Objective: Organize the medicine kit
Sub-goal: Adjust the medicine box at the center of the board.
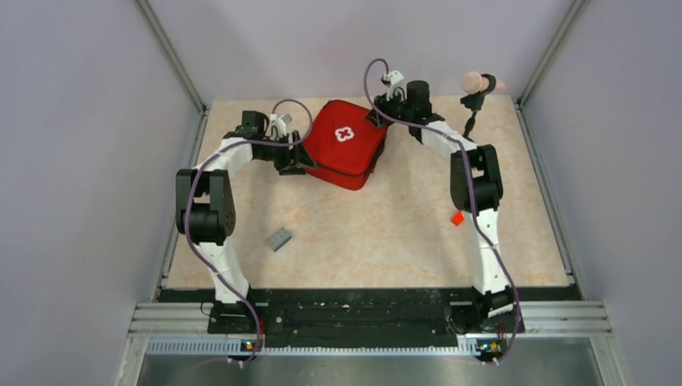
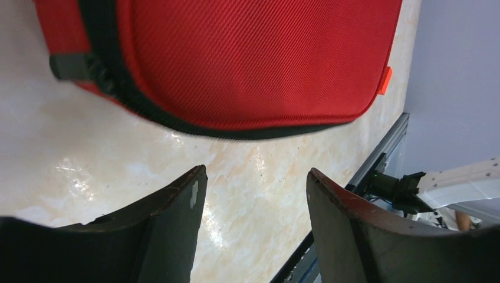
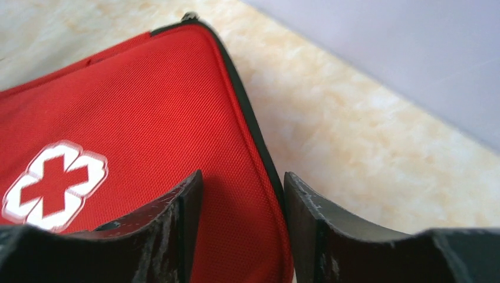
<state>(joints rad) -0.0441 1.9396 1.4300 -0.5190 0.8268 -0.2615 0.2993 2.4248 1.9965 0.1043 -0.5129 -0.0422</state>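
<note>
The left hand (image 1: 296,158) sits at the left edge of the medicine kit (image 1: 347,145), low over the tabletop (image 1: 386,233). In the left wrist view its fingers (image 2: 177,224) are spread and grasp nothing. Only bare marbled surface shows in the gap between them, and the kit's zipped side (image 2: 247,59) lies just beyond the fingertips.

The kit is closed and lies flat at the far middle of the tabletop, turned at an angle with its white cross facing up.

The right hand (image 1: 378,115) hangs at the kit's far right corner. In the right wrist view its fingers (image 3: 171,230) are also parted and released. One is over the red lid (image 3: 147,118) and the other over the tabletop, with the kit's black zipper edge running through the gap. I cannot tell whether they touch the fabric.

Nearer the arm bases, a small grey block (image 1: 279,239) lies to the left and a small orange-red block (image 1: 457,218) lies beside the right arm, both well apart from the kit.
</note>
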